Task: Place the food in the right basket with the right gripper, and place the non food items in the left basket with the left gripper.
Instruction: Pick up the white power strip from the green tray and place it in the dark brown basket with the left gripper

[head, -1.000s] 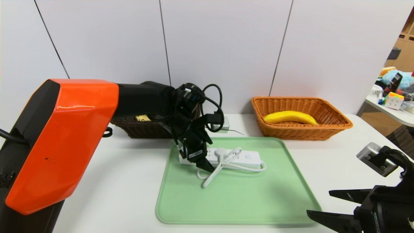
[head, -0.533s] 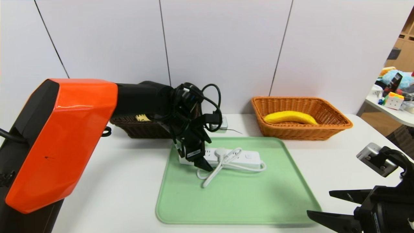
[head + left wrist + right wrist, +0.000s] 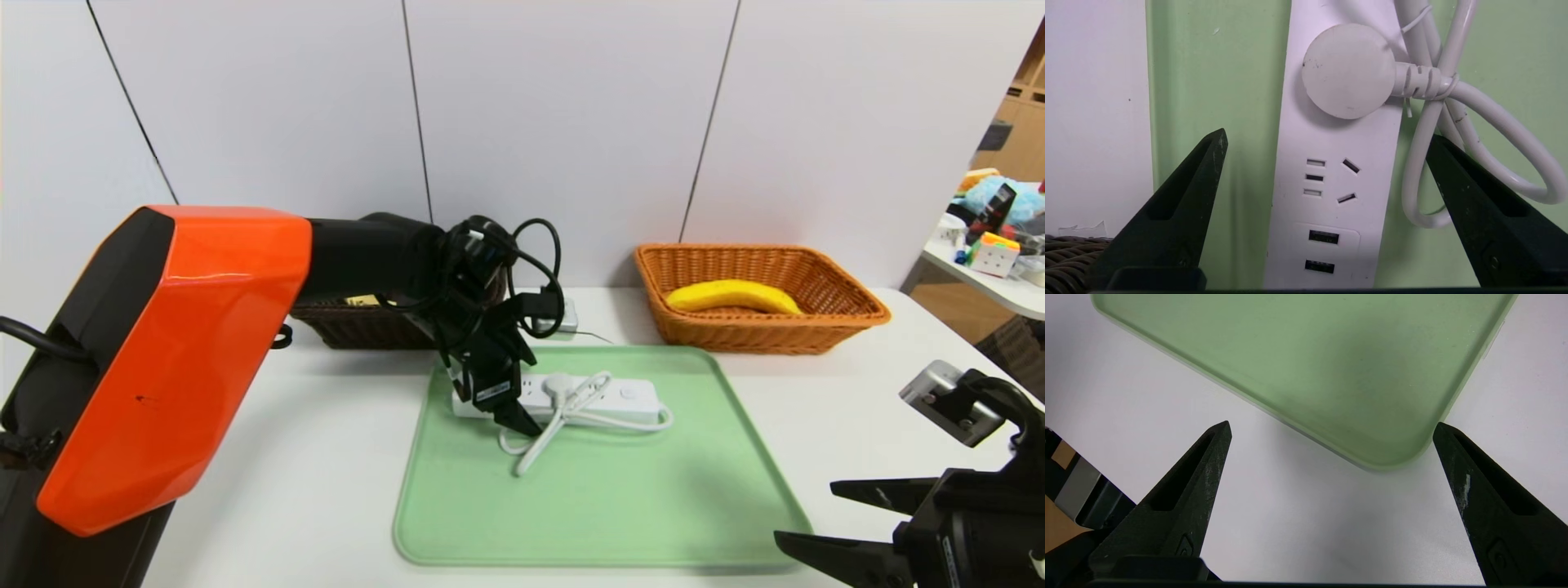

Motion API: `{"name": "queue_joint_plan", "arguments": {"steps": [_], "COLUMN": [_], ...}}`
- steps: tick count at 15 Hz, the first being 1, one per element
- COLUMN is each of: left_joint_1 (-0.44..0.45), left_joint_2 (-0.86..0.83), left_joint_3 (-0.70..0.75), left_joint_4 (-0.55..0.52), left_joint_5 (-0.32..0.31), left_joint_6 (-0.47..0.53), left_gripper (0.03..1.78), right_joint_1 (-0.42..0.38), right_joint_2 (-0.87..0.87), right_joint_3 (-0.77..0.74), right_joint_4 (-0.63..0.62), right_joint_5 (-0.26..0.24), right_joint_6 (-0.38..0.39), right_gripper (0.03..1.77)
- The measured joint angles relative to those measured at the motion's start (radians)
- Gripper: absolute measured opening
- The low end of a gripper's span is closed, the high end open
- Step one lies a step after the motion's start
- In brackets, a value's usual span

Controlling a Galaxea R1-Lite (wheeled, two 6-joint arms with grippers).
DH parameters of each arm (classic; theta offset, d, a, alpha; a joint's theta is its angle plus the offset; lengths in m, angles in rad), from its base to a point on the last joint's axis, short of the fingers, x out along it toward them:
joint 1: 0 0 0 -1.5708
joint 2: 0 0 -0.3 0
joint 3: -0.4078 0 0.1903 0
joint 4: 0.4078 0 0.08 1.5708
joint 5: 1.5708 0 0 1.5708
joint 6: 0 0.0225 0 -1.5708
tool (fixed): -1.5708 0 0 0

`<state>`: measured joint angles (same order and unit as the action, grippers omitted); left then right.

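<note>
From my head, my left gripper [image 3: 513, 412] hung spread over the left end of the power strip [image 3: 571, 396] on the green tray [image 3: 604, 498], and the banana [image 3: 732, 296] lay in the right basket [image 3: 759, 298]. At my left wrist, the strip [image 3: 1331, 183] lay between my wide fingers [image 3: 1180, 212], touching neither. At my right wrist, my right gripper [image 3: 1331, 428] stood spread and empty above the table [image 3: 1274, 514] by a tray corner [image 3: 1384, 457].

My matt black plastic fingers [image 3: 1184, 204] flank the smooth white plastic power strip [image 3: 1331, 163]; woven wicker baskets [image 3: 759, 298], matt green tray [image 3: 604, 506].
</note>
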<state>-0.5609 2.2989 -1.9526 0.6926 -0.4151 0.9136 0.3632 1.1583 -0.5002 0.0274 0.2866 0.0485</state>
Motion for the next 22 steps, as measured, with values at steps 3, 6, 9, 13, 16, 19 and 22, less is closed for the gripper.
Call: {"name": "queue_joint_plan", "arguments": {"steps": [3, 6, 9, 13, 16, 19, 22], "left_joint_1": [-0.005, -0.008, -0.012, -0.019, -0.022, -0.023, -0.023], "left_joint_2": [0.002, 0.002, 0.002, 0.002, 0.002, 0.004, 0.006], "left_joint_3": [-0.009, -0.011, -0.011, -0.014, -0.014, -0.014, -0.014], "left_joint_4": [0.0, 0.005, 0.009, 0.014, 0.026, 0.034, 0.035], "left_joint_5": [0.0, 0.0, 0.001, 0.005, 0.006, 0.008, 0.008], "left_joint_6": [-0.007, -0.014, -0.076, -0.149, -0.166, -0.168, -0.173], "left_gripper": [1.69, 1.69, 1.69, 1.69, 1.69, 1.69, 1.69], "right_joint_1": [0.0, 0.0, 0.0, 0.0, 0.0, 0.0, 0.0], "right_joint_2": [0.0, 0.0, 0.0, 0.0, 0.0, 0.0, 0.0], "right_joint_3": [0.0, -0.001, -0.001, 0.0, 0.0, 0.0, -0.001], "right_joint_4": [0.0, 0.0, 0.0, 0.0, 0.0, 0.0, 0.0], "right_joint_5": [0.0, 0.0, 0.001, 0.001, 0.001, 0.001, 0.001], "right_joint_6": [0.0, 0.0, 0.0, 0.0, 0.0, 0.0, 0.0], "right_gripper": [1.7, 1.7, 1.7, 1.7, 1.7, 1.7, 1.7]}}
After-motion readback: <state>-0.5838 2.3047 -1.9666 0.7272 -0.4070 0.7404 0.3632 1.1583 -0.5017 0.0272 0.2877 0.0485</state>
